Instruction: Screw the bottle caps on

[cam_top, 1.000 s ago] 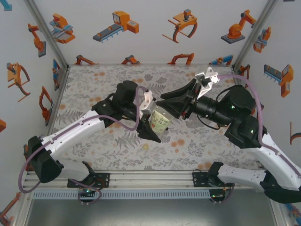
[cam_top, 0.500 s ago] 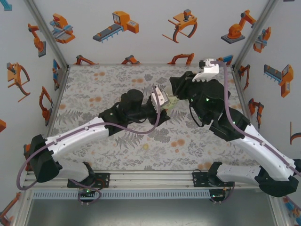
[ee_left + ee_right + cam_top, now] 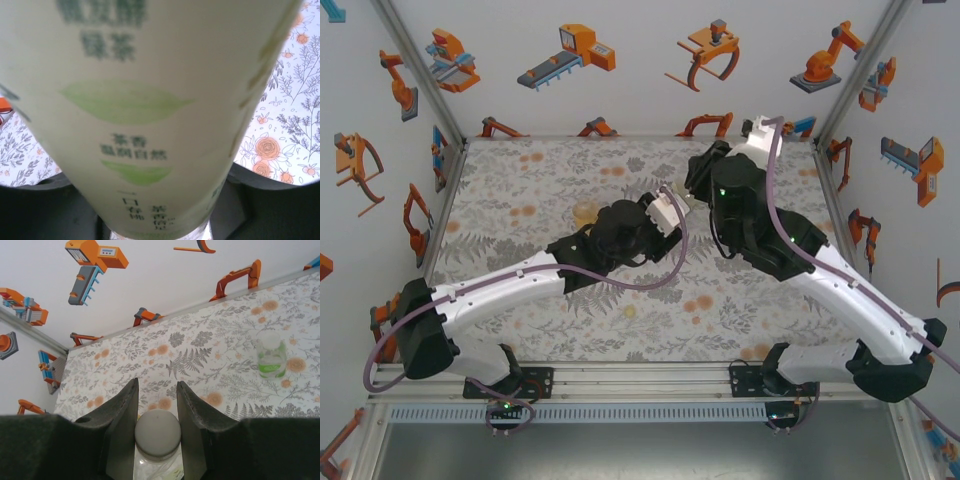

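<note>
The right pincer (image 3: pixel 156 387) is clenched on the white cap (image 3: pixel 157 427): its two dark fingers (image 3: pixel 122 420) press the cap's rim from either side. The cap sits on the neck of a clear bottle (image 3: pixel 159 465) directly below it; how far it is threaded on I cannot tell. Ahead of this pincer and off to its right, well apart, a green bottle (image 3: pixel 271 357) stands upright on the floral table (image 3: pixel 225 330). Further ahead the table ends at a white wall (image 3: pixel 165 280) printed with orange machines.

The left pincer (image 3: pixel 157 197) has the same bottle between its fingers (image 3: pixel 270 197), which show as dark shapes on either side of the body. The pale label with green leaves and printed characters is very close to the camera. Whether the pads squeeze the bottle or stand just off it I cannot tell. The floral table shows beyond the bottle on both sides.

From above, the two pincers meet right of the table's middle, the left one just beside and nearer than the right.
</note>
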You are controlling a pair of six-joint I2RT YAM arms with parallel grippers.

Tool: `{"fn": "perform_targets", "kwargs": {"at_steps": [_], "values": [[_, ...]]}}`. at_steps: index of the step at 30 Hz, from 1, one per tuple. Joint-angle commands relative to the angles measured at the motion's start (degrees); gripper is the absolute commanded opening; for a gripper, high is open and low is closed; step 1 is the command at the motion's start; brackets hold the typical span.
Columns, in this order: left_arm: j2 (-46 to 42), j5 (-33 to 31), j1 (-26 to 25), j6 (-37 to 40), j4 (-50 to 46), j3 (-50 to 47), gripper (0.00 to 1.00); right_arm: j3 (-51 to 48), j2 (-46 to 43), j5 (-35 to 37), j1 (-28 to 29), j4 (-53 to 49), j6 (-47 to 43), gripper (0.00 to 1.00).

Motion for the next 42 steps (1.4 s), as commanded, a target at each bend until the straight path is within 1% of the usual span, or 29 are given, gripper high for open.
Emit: {"fn": "perform_targets", "kwargs": {"at_steps": [1,2,4,7,9,11,13,16,18,20,22,24,28,32,36,42], "values": [[-2.0,5.4,0.1,1.5,3.8,1.5,0.77,-2.1,0.1,-3.0,0.0,4.5,-5.4,0.0],[-2.5,7.6,1.0,0.3,3.9,0.9,0.81,-2.4,0.1,-3.7,0.0,5.6,-7.0,0.0],[-3.5,12.9,3.5,-3.2,4.5,-0.3,0.86,-3.8,0.0,-4.8,-0.1,9.0,-11.0,0.0],[-5.3,15.8,5.5,-5.7,4.2,-1.9,0.88,-5.8,0.0,-8.1,-1.9,13.4,-15.2,0.0],[-6.4,16.4,6.5,-6.0,3.6,-2.6,0.88,-7.1,0.3,-10.7,-3.8,15.6,-17.3,0.0],[-7.6,16.3,7.5,-6.8,2.0,-3.1,0.88,-9.4,0.1,-16.7,-6.3,19.1,-20.0,0.0],[-9.0,16.9,8.9,-8.3,1.4,-4.3,0.88,-13.3,-0.2,-24.0,-9.2,24.9,-23.3,0.0],[-10.9,17.4,10.9,-10.0,0.6,-5.9,0.88,-18.9,0.2,-29.2,-13.3,34.6,-25.4,0.0],[-12.4,17.5,12.5,-10.7,-0.9,-6.9,0.88,-20.6,1.7,-34.0,-16.7,38.0,-25.5,0.0],[-13.8,17.5,13.9,-11.2,-1.9,-7.9,0.88,-21.1,3.7,-36.2,-19.0,39.9,-26.3,0.0],[-15.3,16.3,15.4,-12.0,-4.4,-8.3,0.87,-21.5,6.0,-37.3,-20.8,42.2,-28.0,0.0],[-16.4,14.9,17.2,-14.2,-7.6,-8.2,0.87,-21.9,8.2,-37.0,-22.1,44.2,-29.3,0.0],[-18.5,15.9,20.9,-17.4,-12.8,-8.1,0.86,-22.9,12.6,-39.3,-25.3,49.4,-30.6,0.0],[-21.9,14.9,22.0,-17.2,-12.7,-11.0,0.86,-20.8,18.1,-42.2,-27.9,51.4,-31.4,0.0],[-23.8,14.0,22.8,-17.2,-12.7,-12.9,0.86,-19.2,23.3,-42.3,-29.4,53.8,-32.8,0.0],[-24.9,13.9,23.4,-16.7,-12.7,-14.0,0.86,-17.4,28.4,-43.7,-31.0,56.4,-33.9,0.0]]}}
